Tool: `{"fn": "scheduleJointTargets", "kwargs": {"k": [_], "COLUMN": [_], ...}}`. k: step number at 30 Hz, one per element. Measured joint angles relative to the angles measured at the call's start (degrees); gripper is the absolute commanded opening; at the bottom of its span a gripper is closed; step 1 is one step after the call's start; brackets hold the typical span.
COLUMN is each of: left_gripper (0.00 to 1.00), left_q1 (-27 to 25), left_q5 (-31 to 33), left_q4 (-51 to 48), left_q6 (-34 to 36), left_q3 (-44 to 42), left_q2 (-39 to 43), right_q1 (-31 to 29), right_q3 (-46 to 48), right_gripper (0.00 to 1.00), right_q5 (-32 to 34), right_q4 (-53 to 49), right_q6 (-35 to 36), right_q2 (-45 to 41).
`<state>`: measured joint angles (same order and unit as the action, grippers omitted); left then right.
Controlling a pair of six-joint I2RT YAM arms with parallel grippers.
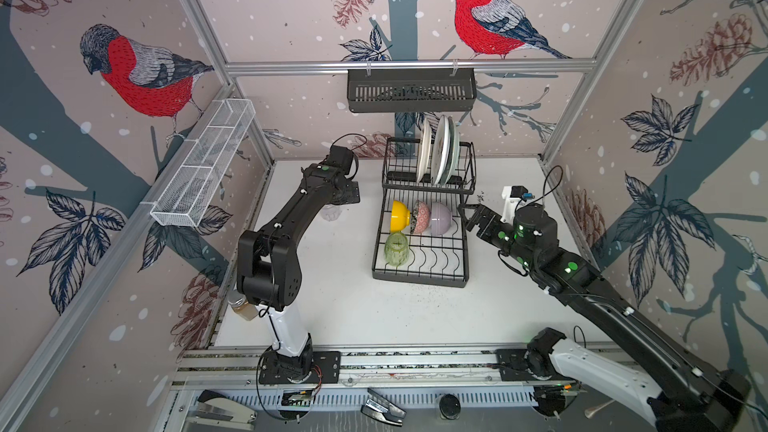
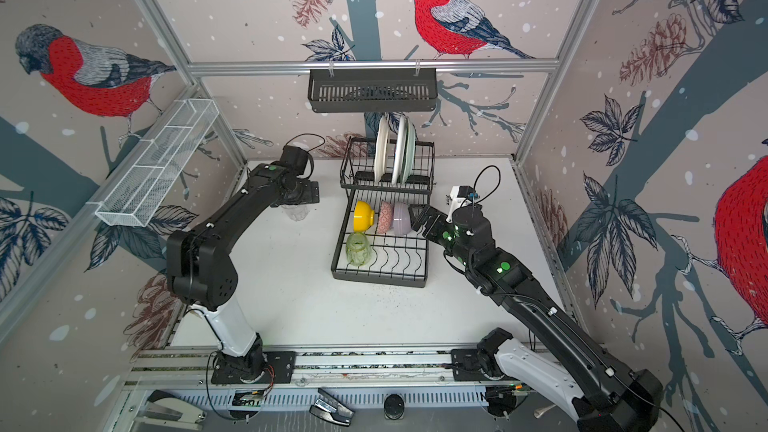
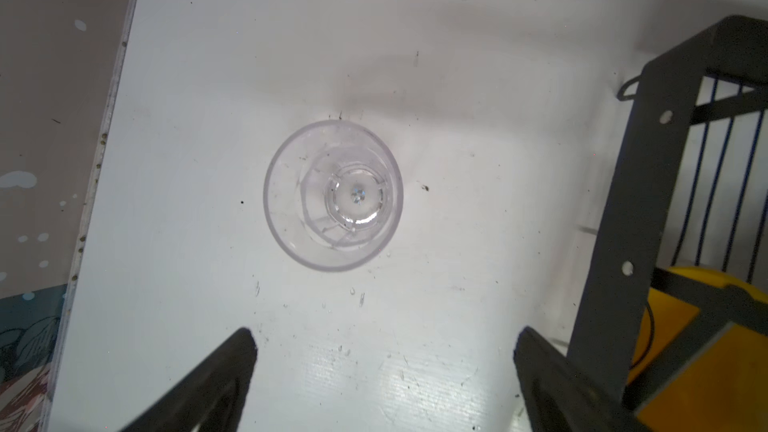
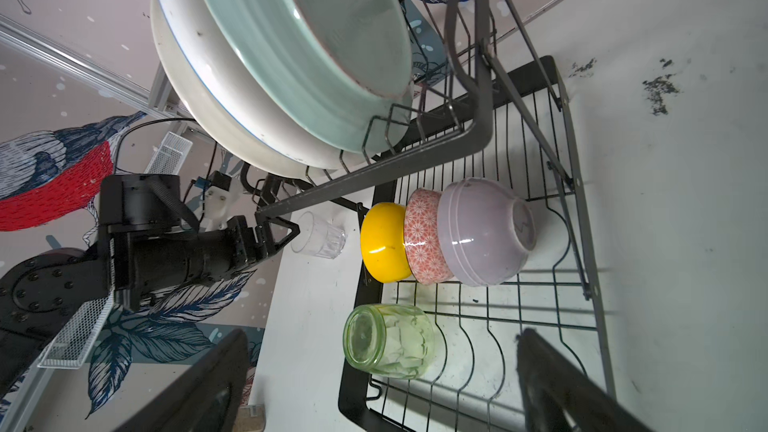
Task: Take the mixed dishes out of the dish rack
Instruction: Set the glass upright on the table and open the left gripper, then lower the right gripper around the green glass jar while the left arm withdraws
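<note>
Looks like an early step of the unloading: only the clear tumbler (image 3: 332, 195) out of the dish rack (image 1: 419, 279), standing mouth-up on the table (image 3: 415, 56) straight below the left claw (image 3: 386, 342) and apart from both fingers. Left claw spread wide, holding nothing. Right claw (image 4: 382, 338) likewise wide open and empty, poised at the rack's side with the lilac bowl (image 4: 482, 230) close ahead, not touching as far as can be told, and the pale-green tumbler (image 4: 386, 340) standing upside down further ahead on the wavy wires. Probably next: move past the lilac bowl, with the pink-patterned bowl (image 4: 424, 234) and yellow bowl (image 4: 382, 243) nested behind it, and close on the pale-green tumbler, keeping clear of the raised basket's frame. Closest from the right wrist: that nesting, plus the mint plate (image 4: 316, 35) nearest the claw in front of the cream plates (image 4: 187, 76), all on edge in the slots. Only from the left wrist: the open gap around the clear tumbler, half hidden under the claw in both top views. Only in the top views: both arms at once, on opposite sides of the rack.
</note>
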<state>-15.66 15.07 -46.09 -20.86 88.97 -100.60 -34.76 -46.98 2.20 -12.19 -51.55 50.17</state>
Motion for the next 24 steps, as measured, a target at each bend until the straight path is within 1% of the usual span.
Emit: {"fn": "scheduleJointTargets", "kwargs": {"k": [7, 13, 18, 21, 24], "left_gripper": [0.97, 0.97, 0.97, 0.97, 0.97], "left_q1": [-2.9, -4.0, -4.3, -4.3, -4.3], "left_q5": [-1.3, -3.6, -7.1, -8.5, -9.6], "left_q4": [5.1, 9.1, 15.9, 19.8, 22.7], "left_q6": [-1.5, -2.0, -3.7, -4.4, -4.7], "left_q3": [-11.7, -21.9, -30.3, -33.6, -35.1], "left_q2": [10.8, 20.0, 28.4, 31.1, 31.9], "right_q1": [-0.9, -5.6, -11.1, -13.5, -15.4], "right_q3": [7.4, 11.1, 11.4, 10.1, 7.4], "right_gripper": [0.99, 0.99, 0.99, 1.00, 1.00], "right_q5": [1.1, 4.0, 6.1, 6.9, 7.0], "right_q4": [2.3, 4.7, 8.0, 9.2, 9.7], "right_q6": [3.7, 6.6, 8.0, 8.2, 8.4], "right_q2": [-3.1, -2.8, 1.6, 5.8, 10.2]}}
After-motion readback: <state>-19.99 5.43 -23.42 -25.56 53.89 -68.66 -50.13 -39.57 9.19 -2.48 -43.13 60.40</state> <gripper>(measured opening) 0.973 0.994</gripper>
